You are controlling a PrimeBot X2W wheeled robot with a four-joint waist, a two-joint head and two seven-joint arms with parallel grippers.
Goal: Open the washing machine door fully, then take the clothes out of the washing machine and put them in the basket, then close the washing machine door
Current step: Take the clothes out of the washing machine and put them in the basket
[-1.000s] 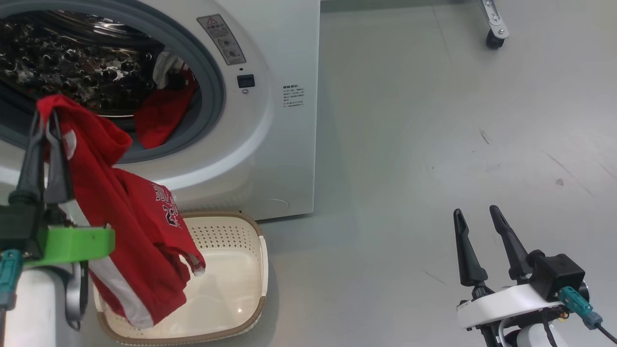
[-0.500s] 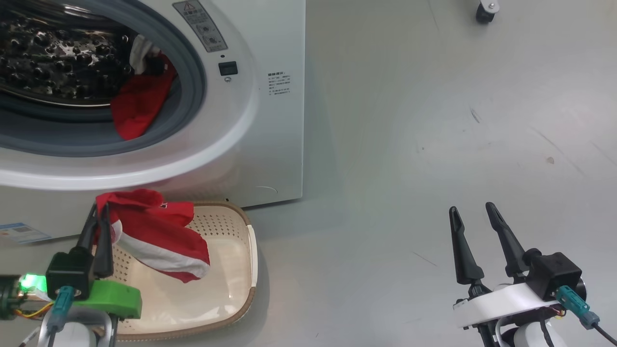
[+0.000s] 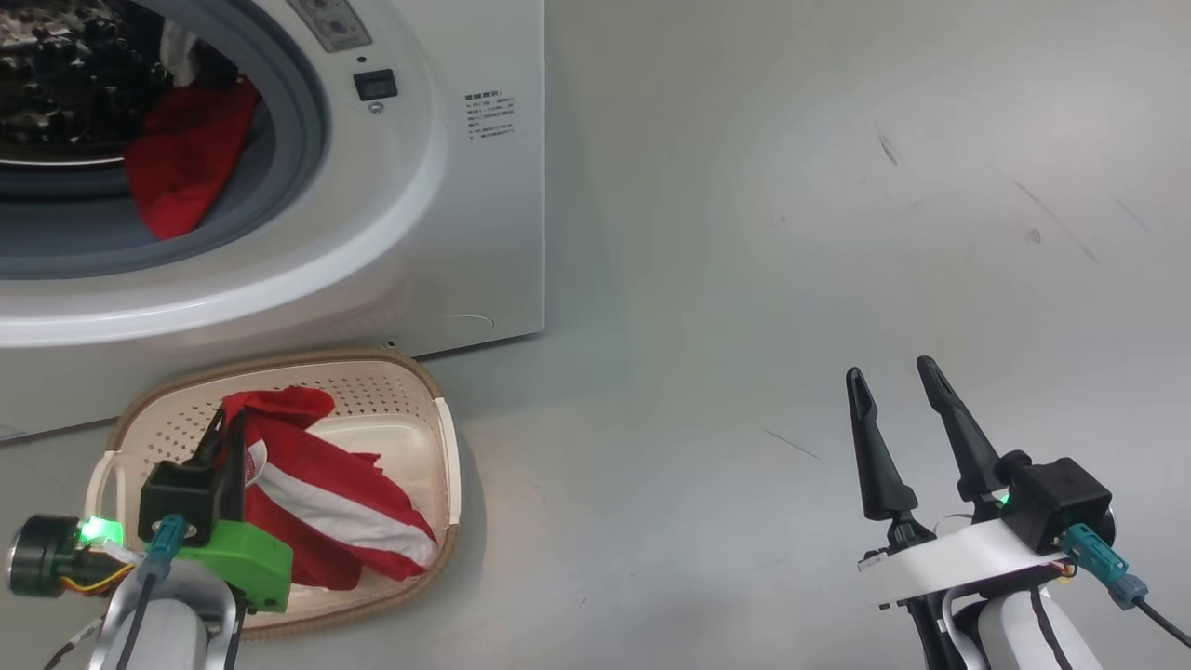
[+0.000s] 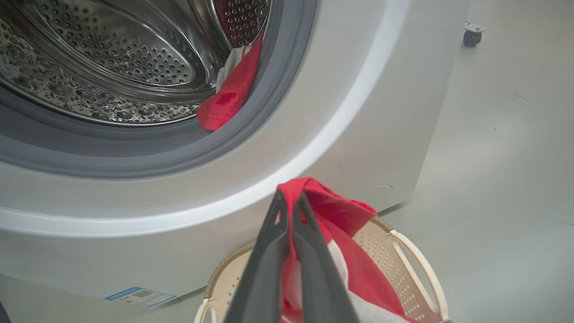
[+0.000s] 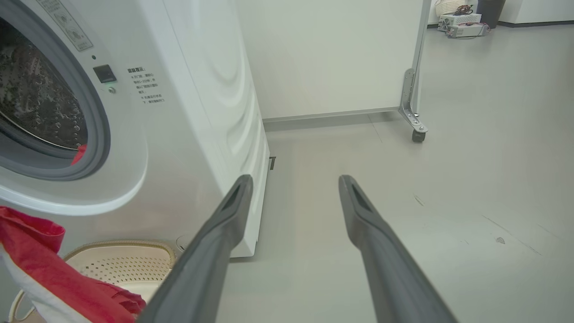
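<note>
My left gripper (image 3: 228,423) is shut on a red garment with a white stripe (image 3: 316,493), which lies partly inside the cream basket (image 3: 423,381) on the floor in front of the washing machine (image 3: 447,214). The left wrist view shows the shut gripper (image 4: 289,199) pinching the red cloth (image 4: 341,211) above the basket (image 4: 417,264). More red clothes (image 3: 181,167) hang over the grey gasket at the drum's mouth (image 4: 228,96). The washing machine door is out of view. My right gripper (image 3: 893,377) hovers open over bare floor to the right, holding nothing (image 5: 293,179).
The basket stands close against the washing machine's lower front. Grey floor (image 3: 791,233) stretches to the right. In the right wrist view a white partition on a caster wheel (image 5: 418,134) stands behind the machine, with boxes and a bin farther back.
My left gripper has come down with the red garment from the drum's height into the basket. The head camera has tilted down and right. The right gripper stays open in place.
</note>
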